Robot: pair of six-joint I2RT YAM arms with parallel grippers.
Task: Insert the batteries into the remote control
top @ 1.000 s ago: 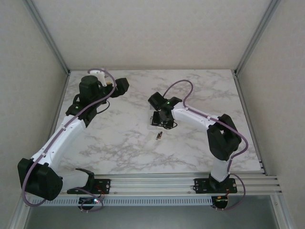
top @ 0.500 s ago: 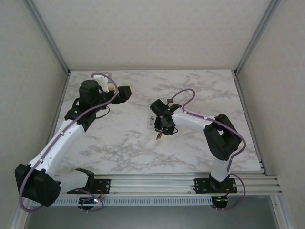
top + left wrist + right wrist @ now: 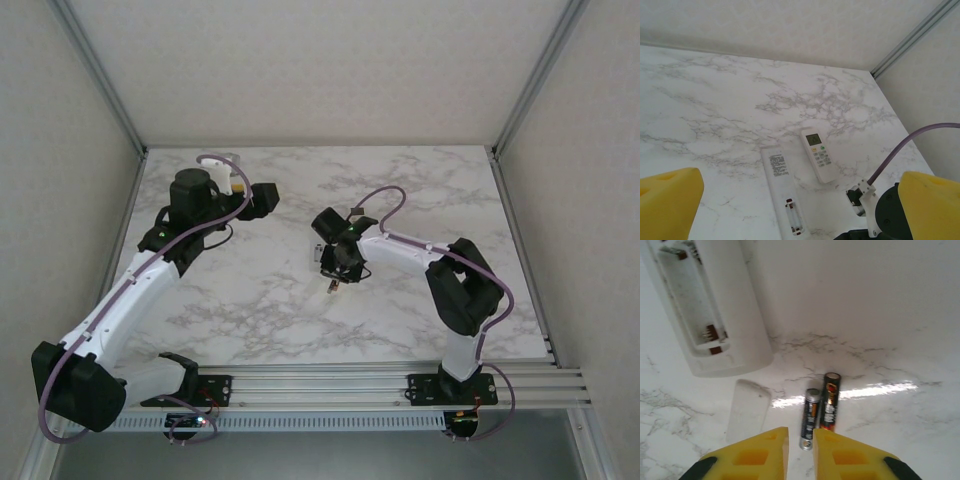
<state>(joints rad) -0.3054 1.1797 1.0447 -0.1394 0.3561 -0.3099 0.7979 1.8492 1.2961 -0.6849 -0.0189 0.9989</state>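
Sees right gripper fingers nearly together at near end of two side-by-side batteries around middle of tabletop, beside open-backed remote, grip uncertain, left gripper agape; risks snagging both or flicking one away through off-centre pinch.

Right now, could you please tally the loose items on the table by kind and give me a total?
Remote controls: 2 (long remote, short remote)
Batteries: 2
Battery cover: 1
Total: 5
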